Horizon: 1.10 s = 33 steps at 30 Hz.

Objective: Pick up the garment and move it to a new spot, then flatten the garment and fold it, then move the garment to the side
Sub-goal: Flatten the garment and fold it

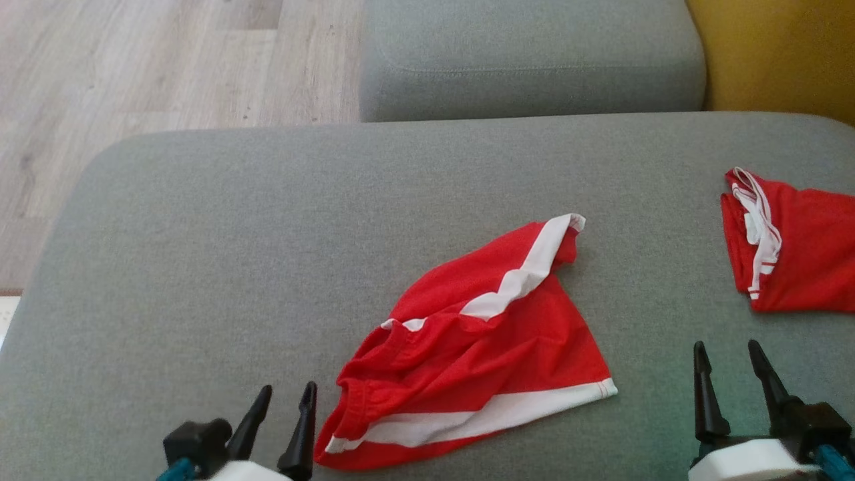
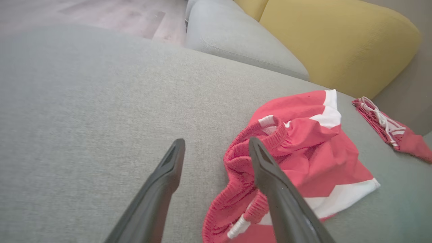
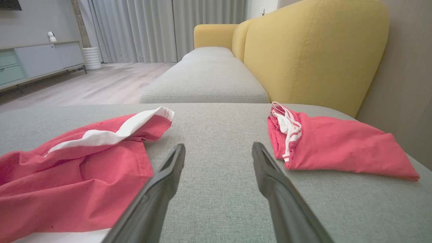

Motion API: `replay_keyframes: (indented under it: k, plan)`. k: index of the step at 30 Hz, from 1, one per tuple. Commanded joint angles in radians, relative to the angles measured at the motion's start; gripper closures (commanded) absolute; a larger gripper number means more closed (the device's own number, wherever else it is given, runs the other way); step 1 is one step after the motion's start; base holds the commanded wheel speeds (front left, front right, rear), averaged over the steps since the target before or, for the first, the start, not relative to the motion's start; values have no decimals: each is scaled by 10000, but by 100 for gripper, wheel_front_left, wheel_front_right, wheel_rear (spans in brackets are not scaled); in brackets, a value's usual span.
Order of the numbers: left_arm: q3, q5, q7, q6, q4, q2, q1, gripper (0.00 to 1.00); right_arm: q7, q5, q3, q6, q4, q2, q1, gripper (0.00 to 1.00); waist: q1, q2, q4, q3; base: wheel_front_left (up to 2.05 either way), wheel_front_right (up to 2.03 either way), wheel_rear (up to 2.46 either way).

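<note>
**Shorts lie loose on the seat, with both pincers open and empty.**

The red shorts (image 1: pixel 481 347) with white side stripes lie crumpled at the middle of the grey seat (image 1: pixel 267 234), toward its near edge, with the waistband bunched and one leg flipped over. The left pincer (image 1: pixel 288 387) hovers at the seat's near edge on its left half, jaws apart and holding nothing. The right pincer (image 1: pixel 726 347) does the same on the right half. A second red piece (image 1: pixel 801 254) sits folded at the seat's right end. The first placing looks done, I judge, while flattening, folding and moving aside are all left. No brand, label or writing can be read.
</note>
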Motion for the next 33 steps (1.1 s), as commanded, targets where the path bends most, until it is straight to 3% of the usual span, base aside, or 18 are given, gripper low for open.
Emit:
replay_keyframes:
  k: [1,2,4,10,19,33]
  plan:
    - [487,407,-365,282,-388,3,-237,0,-138,13,161,65,-349,-83,-198,0,0,0,17,-96,0,0,0]
    - [487,407,-365,282,-388,3,-237,0,-138,13,161,65,-349,-83,-198,0,0,0,17,-96,0,0,0]
    - [653,1143,-584,689,-440,-41,-66,0,-138,-61,85,65,-349,-83,-109,0,0,0,44,-223,0,0,0]
    - [1151,2339,-625,869,-751,-358,258,0,-138,-92,-44,65,-324,-83,20,0,0,0,94,-399,0,0,0]
    - [2184,3434,-628,240,-860,-1023,454,0,-138,13,434,65,-68,-83,106,0,0,0,244,-486,0,0,0]
    - [2875,4219,-629,-589,-610,-1432,293,0,-138,170,777,65,168,-83,43,0,0,0,218,-442,0,0,0]
